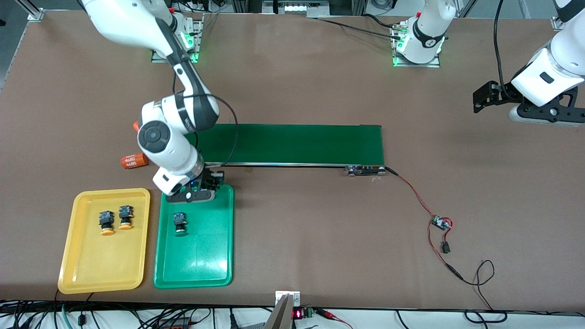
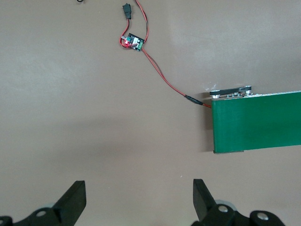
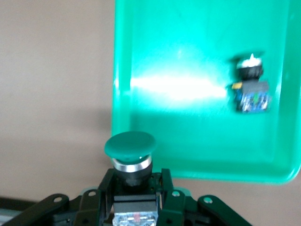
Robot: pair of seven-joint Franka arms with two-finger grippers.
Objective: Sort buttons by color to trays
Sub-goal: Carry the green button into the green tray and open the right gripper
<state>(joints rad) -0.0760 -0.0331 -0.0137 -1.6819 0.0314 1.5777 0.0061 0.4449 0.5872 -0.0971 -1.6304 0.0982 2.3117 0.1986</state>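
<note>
Already we had most of the sort done: two yellow-capped buttons (image 1: 115, 220) lay side by side in the yellow tray (image 1: 82, 269), and one green-capped button (image 1: 180, 223) lay in the green tray (image 1: 205, 269). Our right tool (image 3: 133, 186) was clamped on the last green button (image 3: 130, 150), over that tray's edge nearest the conveyor belt (image 1: 292, 144), at the rim. What was left, we judged, was to carry it in over the tray floor and release it. Our left tool (image 2: 138, 197) waited with its fingers wide apart over bare bench (image 1: 297, 87) at the left arm's end, holding nothing. The bench was a brown matte sheet. An orange cylinder (image 1: 135, 161) lay by the belt's end near the right arm, and a small circuit board (image 1: 441, 223) on red wires trailed from the belt's other end.
</note>
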